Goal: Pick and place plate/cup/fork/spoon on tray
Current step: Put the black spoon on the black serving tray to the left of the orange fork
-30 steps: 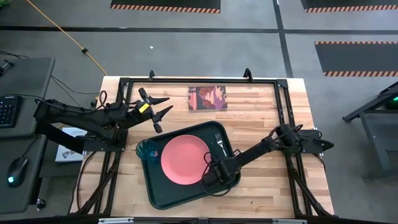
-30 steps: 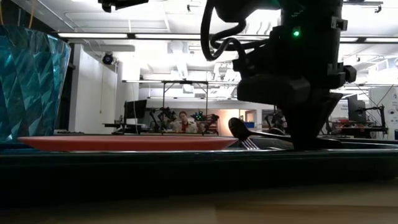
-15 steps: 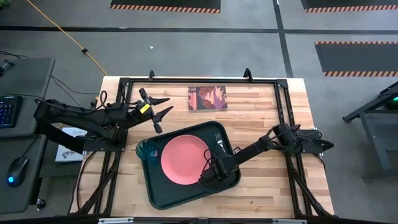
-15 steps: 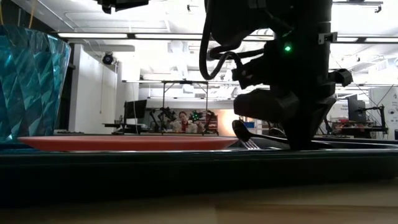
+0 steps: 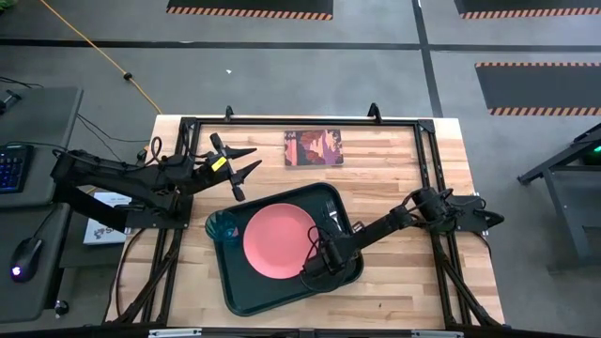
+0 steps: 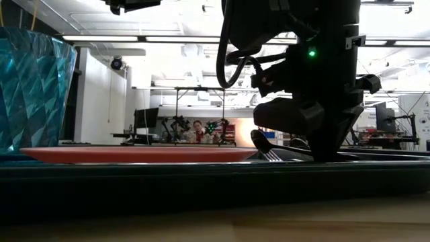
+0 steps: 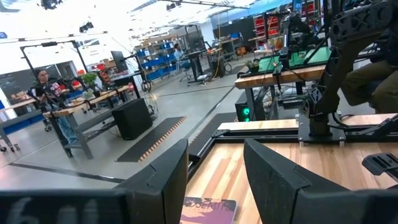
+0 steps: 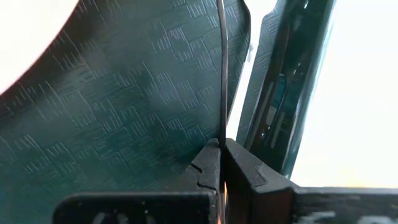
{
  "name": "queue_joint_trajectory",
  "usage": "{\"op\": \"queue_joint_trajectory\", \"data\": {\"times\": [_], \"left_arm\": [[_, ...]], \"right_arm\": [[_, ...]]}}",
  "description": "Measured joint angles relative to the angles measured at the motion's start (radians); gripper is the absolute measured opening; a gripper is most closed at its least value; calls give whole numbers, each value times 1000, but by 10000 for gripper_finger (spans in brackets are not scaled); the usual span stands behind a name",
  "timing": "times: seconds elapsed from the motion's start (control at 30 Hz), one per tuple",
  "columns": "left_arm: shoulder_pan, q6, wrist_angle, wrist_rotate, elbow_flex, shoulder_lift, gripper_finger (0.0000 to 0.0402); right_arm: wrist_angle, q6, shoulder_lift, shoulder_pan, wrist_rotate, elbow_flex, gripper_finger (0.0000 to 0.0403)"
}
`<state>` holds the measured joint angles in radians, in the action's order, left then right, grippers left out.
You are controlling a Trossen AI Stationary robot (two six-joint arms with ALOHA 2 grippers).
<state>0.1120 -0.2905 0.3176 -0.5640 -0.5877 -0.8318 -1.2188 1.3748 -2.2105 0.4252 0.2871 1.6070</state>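
Observation:
The dark green tray [image 5: 246, 293] lies on the table. On it are the pink plate [image 5: 277, 239], the teal cup [image 5: 222, 225] at its left corner and the fork [image 5: 331, 214] near its far right corner. My right gripper [image 5: 315, 268] is low over the tray, right of the plate, and is shut on the dark spoon. The spoon's bowl [image 6: 259, 140] shows in the low view beside the fork's tines [image 6: 271, 156]. My left gripper [image 5: 239, 164] is open and empty above the table's far left part. My right gripper pinches the spoon's thin handle [image 8: 222, 124] between its two fingertips, coming from above. The handle runs straight out ahead of the fingers over the tray floor [image 8: 137, 99]. The bowl [image 6: 259, 140] stands a little above the tray's rim. Whether the spoon touches the tray I cannot tell.
A dark-red square book-like picture [image 5: 314, 147] lies near the table's far edge. A black frame [image 5: 300, 122] runs round the tabletop. People sit at benches in the room behind.
My right gripper has gone down a little and slightly toward the plate, still shut on the spoon. It has kept still for the last half second.

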Motion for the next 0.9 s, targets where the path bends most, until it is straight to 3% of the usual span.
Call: {"op": "queue_joint_trajectory", "data": {"times": [0.3,0.63,0.9], "left_arm": [[0,1,0,0,0,0,145],[0,0,-3,0,0,0,145],[0,1,-4,0,0,0,145]], "right_arm": [[-2,-5,-4,0,-10,20,7],[9,-29,-5,0,-9,28,115],[5,-81,2,-1,-10,29,129]]}}
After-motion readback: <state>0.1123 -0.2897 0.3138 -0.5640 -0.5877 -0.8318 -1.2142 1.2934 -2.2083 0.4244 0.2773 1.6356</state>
